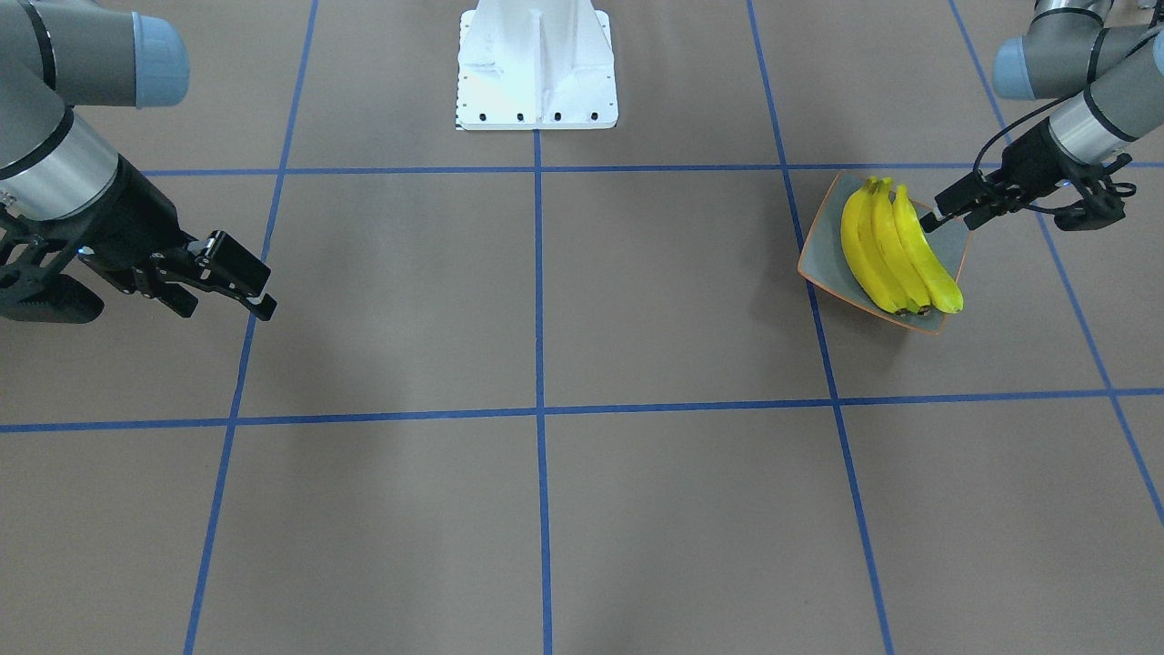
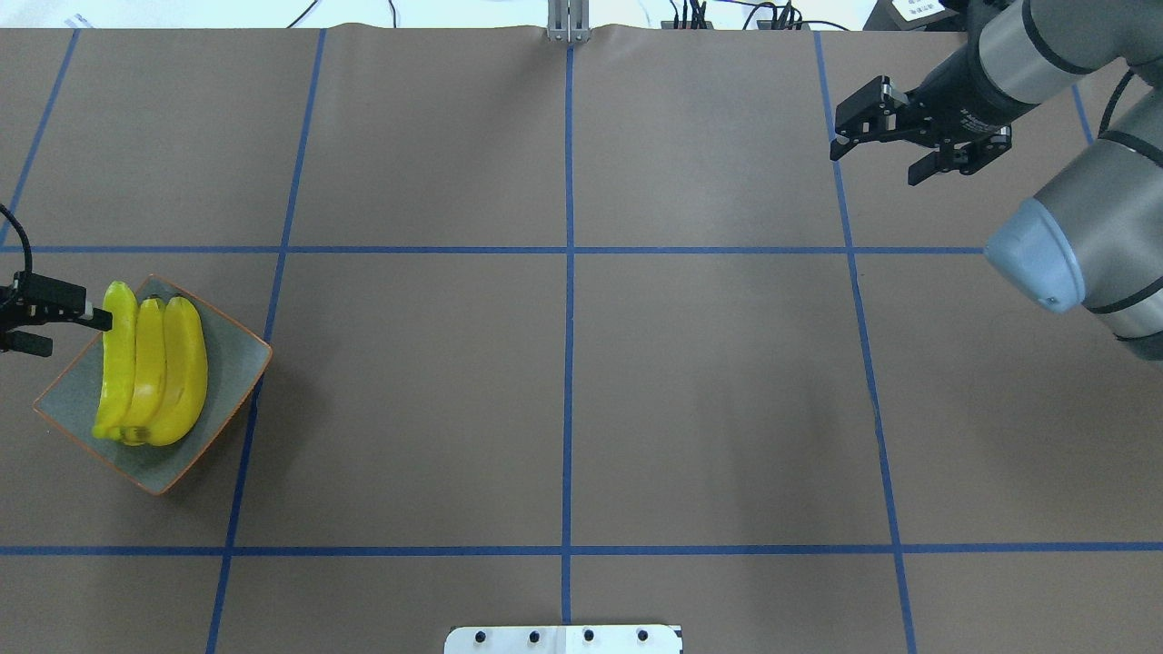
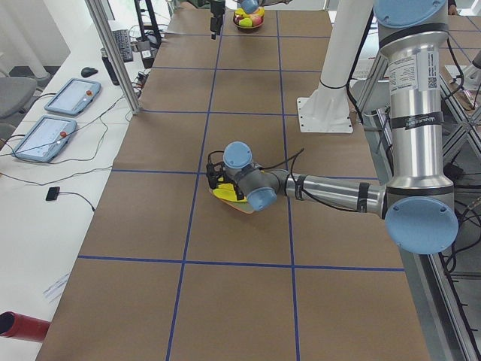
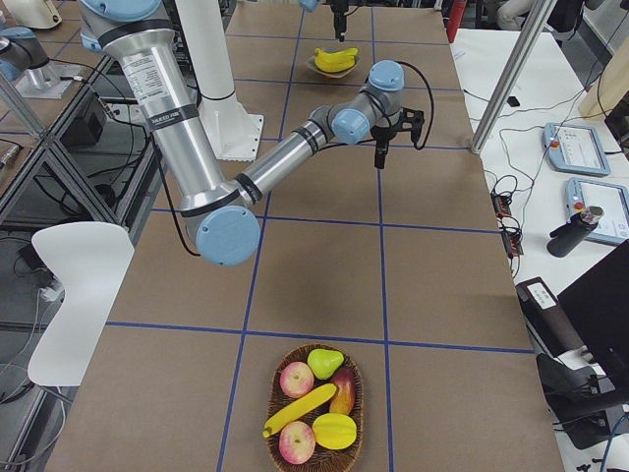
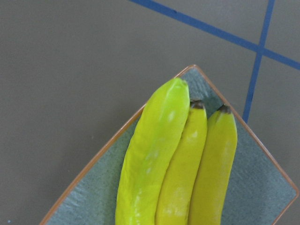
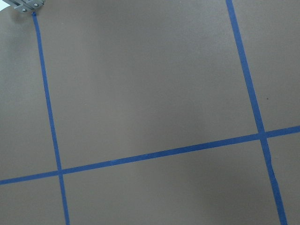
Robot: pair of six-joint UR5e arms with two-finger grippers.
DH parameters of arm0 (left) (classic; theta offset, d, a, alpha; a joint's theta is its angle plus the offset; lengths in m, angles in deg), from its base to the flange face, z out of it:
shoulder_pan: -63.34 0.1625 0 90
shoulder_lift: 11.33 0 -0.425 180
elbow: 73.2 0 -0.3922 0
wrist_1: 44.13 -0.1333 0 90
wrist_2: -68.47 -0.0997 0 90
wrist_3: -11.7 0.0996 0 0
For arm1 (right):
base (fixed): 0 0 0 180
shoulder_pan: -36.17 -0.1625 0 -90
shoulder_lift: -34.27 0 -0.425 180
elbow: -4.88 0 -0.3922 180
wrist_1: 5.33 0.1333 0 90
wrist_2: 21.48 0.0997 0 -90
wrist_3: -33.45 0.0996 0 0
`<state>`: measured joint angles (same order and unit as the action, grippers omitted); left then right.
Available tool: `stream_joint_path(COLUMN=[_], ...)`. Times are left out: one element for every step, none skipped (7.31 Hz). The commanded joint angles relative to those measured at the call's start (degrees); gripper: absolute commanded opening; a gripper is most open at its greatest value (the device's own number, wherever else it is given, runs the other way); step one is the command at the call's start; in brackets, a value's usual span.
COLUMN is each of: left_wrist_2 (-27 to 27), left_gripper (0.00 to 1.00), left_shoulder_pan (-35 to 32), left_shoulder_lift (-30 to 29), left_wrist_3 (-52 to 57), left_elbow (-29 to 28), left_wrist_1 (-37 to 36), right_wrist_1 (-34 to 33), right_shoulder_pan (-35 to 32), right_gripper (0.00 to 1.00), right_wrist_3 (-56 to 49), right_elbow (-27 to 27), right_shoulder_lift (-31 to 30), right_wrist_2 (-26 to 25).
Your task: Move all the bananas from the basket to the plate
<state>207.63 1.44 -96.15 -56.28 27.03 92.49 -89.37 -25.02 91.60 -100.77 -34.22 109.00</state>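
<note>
Bananas (image 1: 896,250), three side by side, lie on the plate (image 1: 823,264) in the front view, with the left tool (image 1: 946,218) released just beside them and the right tool (image 1: 227,307) released well apart, while the right-side view shows a fourth banana (image 4: 300,410) in the basket (image 4: 360,388).

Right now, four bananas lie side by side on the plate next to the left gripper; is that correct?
Not quite: three bananas lie side by side on the plate, not four, as the overhead exterior view shows. The left gripper is indeed next to it.
</note>
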Motion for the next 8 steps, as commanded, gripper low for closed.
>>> stream_joint_path(left_wrist_2=[0.4,0.1,-0.2,-0.2,-0.7,-2.6,-3.2,-3.4], left_gripper=[1.00,1.00,1.00,1.00,1.00,1.00,1.00,1.00], left_shoulder_pan=[-3.5,-3.7,-3.7,-3.4,-3.2,-3.1,-2.4,-2.0], left_shoulder_lift=[-9.4,-14.8,-16.7,-17.4,-18.3,-18.8,-19.5,-20.3], left_wrist_3=[0.0,0.0,0.0,0.0,0.0,0.0,0.0,0.0], left_elbow=[-0.1,-0.3,-0.7,-0.7,-1.4,-2.4,-2.8,-3.3], left_wrist_1=[-8.2,-14.8,-16.7,-16.8,-16.8,-16.7,-16.6,-16.7], right_wrist_1=[-0.5,-0.2,-0.9,-2.6,-4.7,-5.1,-5.1,-4.9], right_shoulder_pan=[-7.0,-10.8,-16.3,-19.5,-21.7,-26.2,-29.6,-32.9], right_gripper=[1.00,1.00,1.00,1.00,1.00,1.00,1.00,1.00], right_wrist_3=[-14.1,-26.2,-35.6,-43.9,-53.0,-60.4,-67.8,-74.9], right_elbow=[-0.4,-0.4,0.1,0.2,0.2,1.8,5.1,9.1], right_shoulder_lift=[-7.9,-14.6,-18.0,-21.6,-25.5,-28.4,-29.9,-29.9], right_wrist_2=[0.9,1.3,2.6,3.3,2.9,3.5,4.6,4.6])
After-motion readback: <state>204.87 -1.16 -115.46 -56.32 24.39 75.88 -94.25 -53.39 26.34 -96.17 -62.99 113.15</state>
